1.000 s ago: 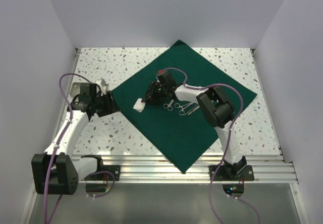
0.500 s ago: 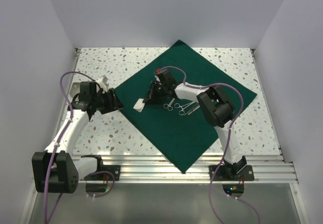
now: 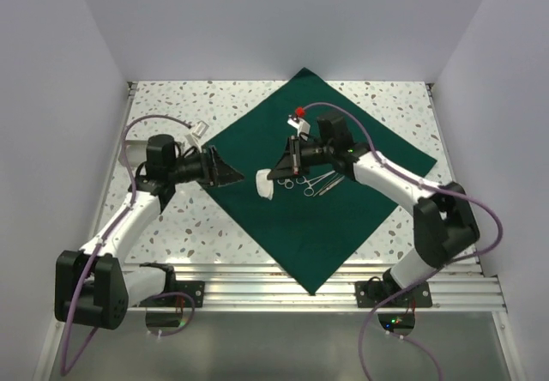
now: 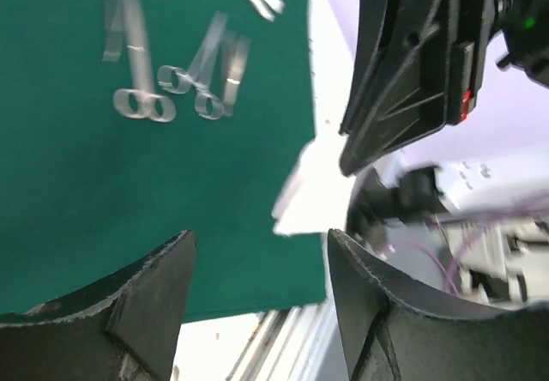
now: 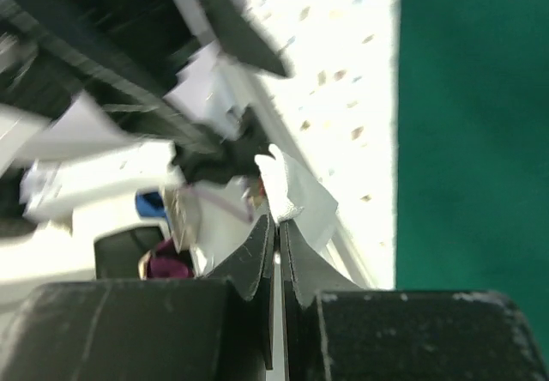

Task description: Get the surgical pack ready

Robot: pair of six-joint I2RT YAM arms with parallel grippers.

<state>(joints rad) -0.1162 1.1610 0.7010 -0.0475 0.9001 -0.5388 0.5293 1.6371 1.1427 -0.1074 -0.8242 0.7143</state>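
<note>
The dark green drape (image 3: 343,218) is spread flat on the speckled tabletop (image 3: 171,115) as a diamond. One corner is set at the far edge, one corner overhangs the near edge, and the side corners are directed toward the left and right edges. Several thin silver instruments (image 3: 310,181) with ring handles are laid close together near the middle of the drape. In the left wrist view they are blurred, and an exact count cannot be given. One small white gauze square (image 3: 263,185) is located left of the instruments, above the left half of the drape. It does not touch the cloth.

The gauze square is clamped between the fingers of the right gripper (image 3: 271,177). In the right wrist view the fingertips are seen pressed together on its lower edge. The left gripper (image 3: 232,175) is positioned over the left corner of the drape, just beside the gauze square. Its fingers are spread wide, and nothing is held between them.

The right arm (image 3: 403,184) is extended from the near right corner, bent at the elbow near the right edge, and directed leftward across the drape. The left arm (image 3: 129,218) is raised from the near left corner, with its wrist turned to the right.
</note>
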